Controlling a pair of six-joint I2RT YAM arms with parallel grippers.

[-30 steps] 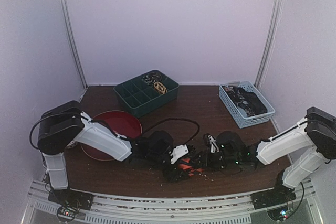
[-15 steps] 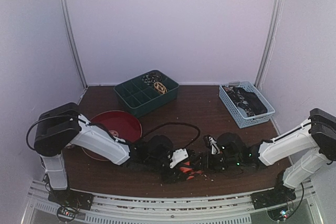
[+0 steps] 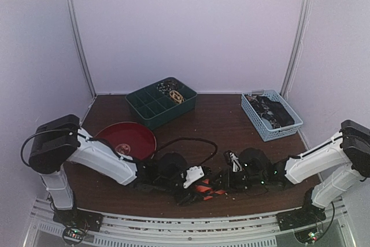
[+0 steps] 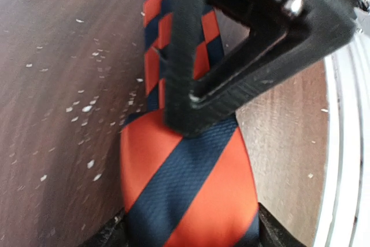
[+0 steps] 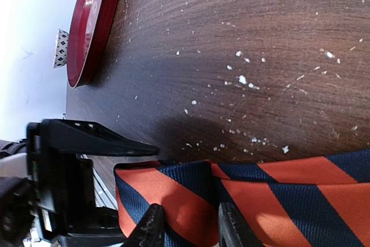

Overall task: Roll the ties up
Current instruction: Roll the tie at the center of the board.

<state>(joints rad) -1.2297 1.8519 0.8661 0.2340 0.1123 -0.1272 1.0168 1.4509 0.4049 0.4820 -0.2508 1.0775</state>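
An orange-red and navy striped tie (image 3: 203, 188) lies near the table's front edge, between my two grippers. In the left wrist view its wide folded end (image 4: 185, 189) fills the gap of my left gripper (image 4: 191, 238), and both fingers touch its edges. Just above that end, a black finger (image 4: 248, 44) of the right gripper rests on the tie. In the right wrist view the tie's fold (image 5: 191, 201) sits between the two fingertips of my right gripper (image 5: 191, 229), which is shut on it. The left gripper's black body (image 5: 87, 143) stands just beyond the fold.
A red plate (image 3: 130, 137) lies behind the left arm. A green compartment tray (image 3: 151, 108) holding coiled ties (image 3: 171, 91) stands at the back, and a blue basket (image 3: 272, 121) of dark ties at the back right. A black cable (image 3: 191, 140) loops over the table's middle. Pale crumbs dot the wood.
The left arm has lowered and drawn nearer the front edge, its gripper staying at the tie. The right gripper has barely moved.
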